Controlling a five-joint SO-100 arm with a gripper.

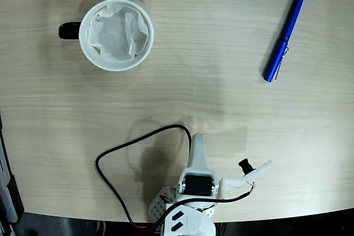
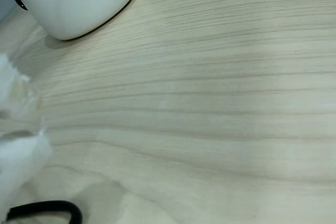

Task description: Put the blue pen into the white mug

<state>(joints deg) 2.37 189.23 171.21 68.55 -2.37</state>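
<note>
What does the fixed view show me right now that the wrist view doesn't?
Only the fixed view shows the blue pen lying at the upper right, the paper lining the white mug, its black handle, and the arm at the bottom edge. Only the wrist view shows the mug's outer wall close up. Both share the mug, the wooden table and the black cable.

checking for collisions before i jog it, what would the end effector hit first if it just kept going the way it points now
Likely nothing soon. In the fixed view the end effector points up the picture across bare wooden table, passing between the white mug and the blue pen. Its height above the table is unclear.
</note>
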